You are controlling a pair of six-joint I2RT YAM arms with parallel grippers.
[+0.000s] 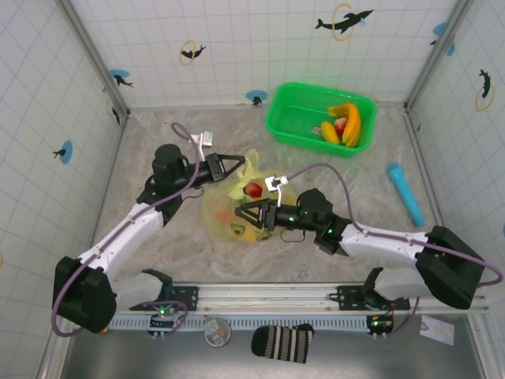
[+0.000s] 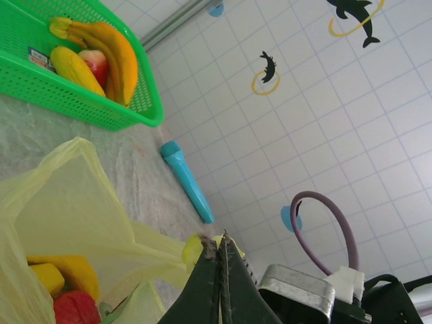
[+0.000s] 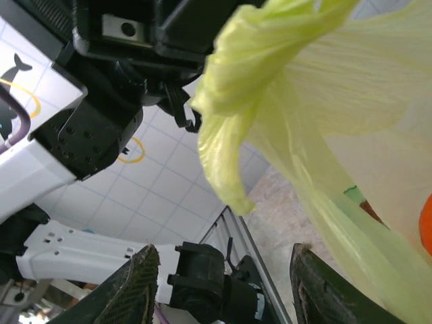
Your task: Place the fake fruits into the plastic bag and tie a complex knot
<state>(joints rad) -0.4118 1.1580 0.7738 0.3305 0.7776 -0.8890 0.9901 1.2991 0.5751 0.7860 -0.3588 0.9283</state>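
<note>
While the left gripper [image 1: 239,163], pressed together, pinches the plastic bag [image 1: 219,207] at mid-frame, the right gripper [image 1: 241,212] stands spread beside it; some fake fruits [image 1: 253,189] lie inside, others in the green basket [image 1: 288,118] upper right.

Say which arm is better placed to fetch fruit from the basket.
Probably right: its end effector is open and free, the basket is on its side; the left end effector is shut on the bag.

I saw a translucent yellow-green bag [image 1: 225,212] over red and yellow fruits [image 1: 253,190], a bright green mesh basket [image 1: 281,120] with yellow-orange bananas [image 1: 350,125], a cyan cylinder [image 1: 405,193], a mottled grey-beige surface [image 1: 146,136], and white gridded walls [image 1: 260,47] with dark dolphins [image 1: 344,20] in yellow rings.
</note>
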